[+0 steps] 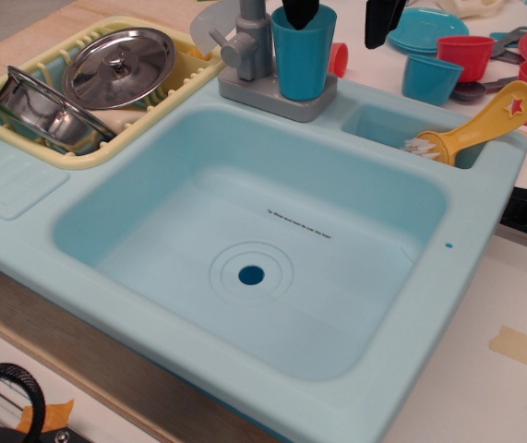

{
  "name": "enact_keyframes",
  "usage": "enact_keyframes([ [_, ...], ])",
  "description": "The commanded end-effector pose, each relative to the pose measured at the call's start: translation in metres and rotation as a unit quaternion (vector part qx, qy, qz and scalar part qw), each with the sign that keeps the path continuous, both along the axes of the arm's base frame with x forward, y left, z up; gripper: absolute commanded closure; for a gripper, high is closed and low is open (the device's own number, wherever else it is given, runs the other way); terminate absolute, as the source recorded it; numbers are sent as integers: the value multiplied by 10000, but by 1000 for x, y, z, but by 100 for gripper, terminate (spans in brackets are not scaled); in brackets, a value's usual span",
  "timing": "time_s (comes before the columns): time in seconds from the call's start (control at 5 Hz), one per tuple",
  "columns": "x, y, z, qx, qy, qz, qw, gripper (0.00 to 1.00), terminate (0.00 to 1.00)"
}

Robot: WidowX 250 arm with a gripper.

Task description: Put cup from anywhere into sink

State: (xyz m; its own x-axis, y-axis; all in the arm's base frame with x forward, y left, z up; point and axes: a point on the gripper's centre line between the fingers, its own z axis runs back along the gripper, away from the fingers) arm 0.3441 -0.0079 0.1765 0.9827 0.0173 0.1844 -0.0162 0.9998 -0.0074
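The tall teal-blue cup (pixel 302 57) stands upright on the grey faucet base (pixel 277 94) behind the light aqua sink (pixel 143 208). The basin is empty, with a round drain hole (pixel 251 274). My gripper (pixel 341 17) comes down from the top edge with its black fingers spread wide. The left finger (pixel 300 11) dips into the cup's mouth. The right finger (pixel 380 20) hangs outside, well to the right of the cup. The cup's right wall lies between them, ungripped.
A yellow dish rack (pixel 78 152) with a steel pot (pixel 41 109) and lid (pixel 121 66) sits at the left. A yellow brush (pixel 475 125) lies in the small side compartment. A short teal cup (pixel 429 78), red cups (pixel 466 55) and teal plates (pixel 425 28) stand behind.
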Motion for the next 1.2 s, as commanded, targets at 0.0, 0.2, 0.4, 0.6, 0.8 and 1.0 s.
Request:
enact_keyframes([
  [0.0,1,4,0,-158,6,141,9998,0,0],
  [0.2,-5,4,-7,-262,13,284,9992,0,0],
  [0.4,-7,3,-12,-333,2,327,9989,100,0],
  [0.6,-7,2,-14,-362,1,355,9987,100,0],
  [0.8,-13,-2,-6,-257,-6,463,9986,100,0],
  [1.0,-27,-6,5,-138,-16,645,9978,100,0],
])
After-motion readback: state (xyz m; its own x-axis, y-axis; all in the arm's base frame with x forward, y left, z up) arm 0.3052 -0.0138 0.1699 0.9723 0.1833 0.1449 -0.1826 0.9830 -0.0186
